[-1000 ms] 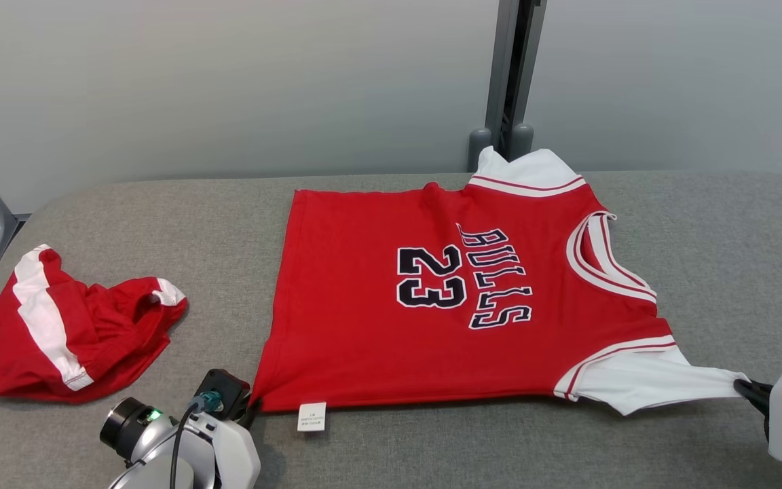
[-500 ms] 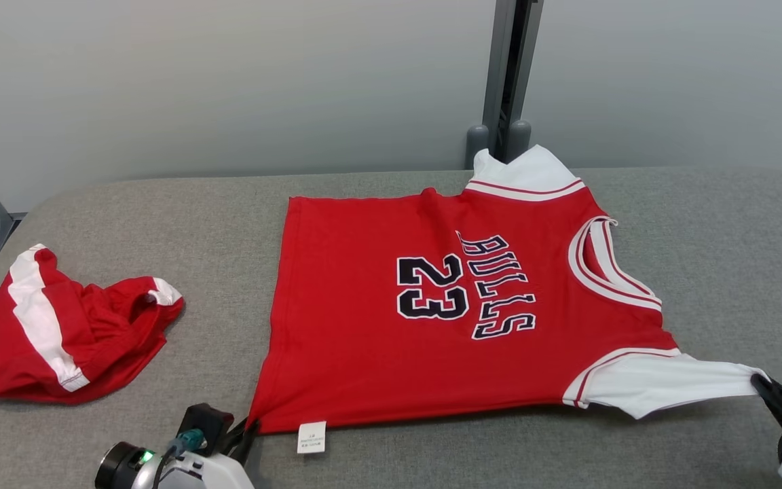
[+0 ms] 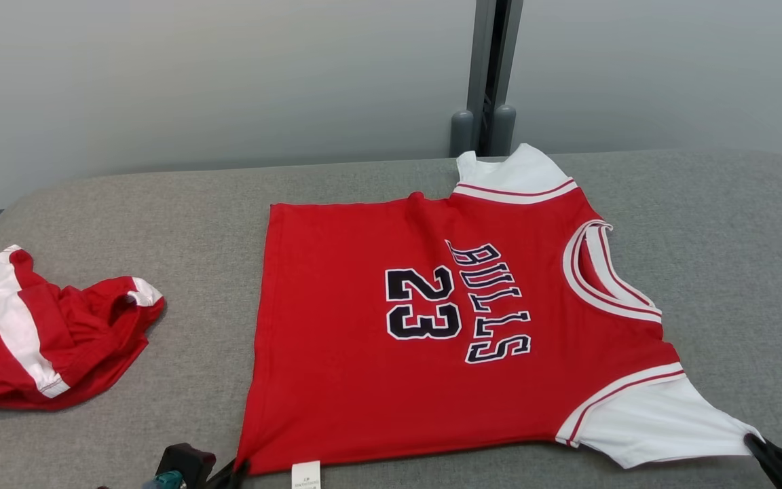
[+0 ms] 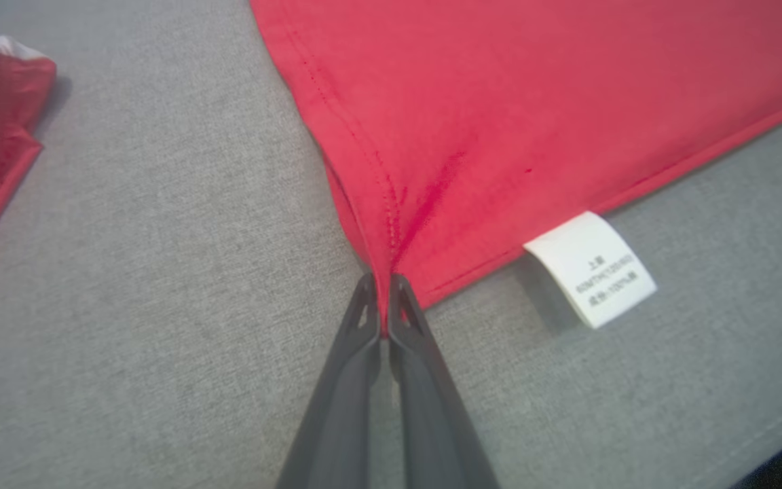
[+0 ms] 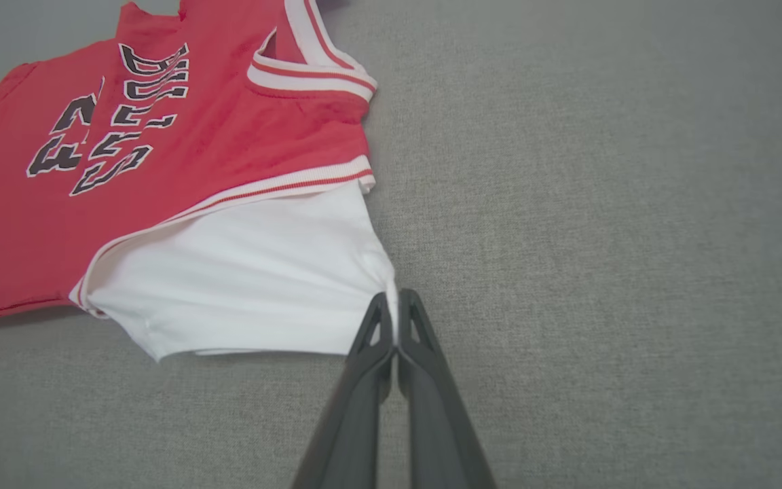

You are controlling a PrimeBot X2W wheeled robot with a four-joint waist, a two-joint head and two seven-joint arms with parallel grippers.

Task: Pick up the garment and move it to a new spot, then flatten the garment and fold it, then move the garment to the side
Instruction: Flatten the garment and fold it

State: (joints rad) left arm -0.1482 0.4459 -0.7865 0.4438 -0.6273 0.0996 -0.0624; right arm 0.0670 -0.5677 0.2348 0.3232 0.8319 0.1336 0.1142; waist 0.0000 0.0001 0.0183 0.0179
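Because the left gripper [image 4: 382, 284] has its fingers pinched on the hem corner [image 4: 394, 261] and the right gripper [image 5: 396, 300] on the white sleeve tip [image 5: 377, 278], the garment [image 3: 364, 380] lies taut and flat at the worktop [image 3: 737, 224] centre; judged a flattening pull, folding not yet begun.

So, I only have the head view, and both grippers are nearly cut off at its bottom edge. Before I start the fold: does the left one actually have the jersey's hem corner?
Observer: Yes. In the left wrist view the left gripper has its jaws shut on the jersey at the hem corner, with red fabric pinched between them.
Operator: And the right?
Observer: In the right wrist view the right gripper has its jaws shut on the very tip of the white sleeve.
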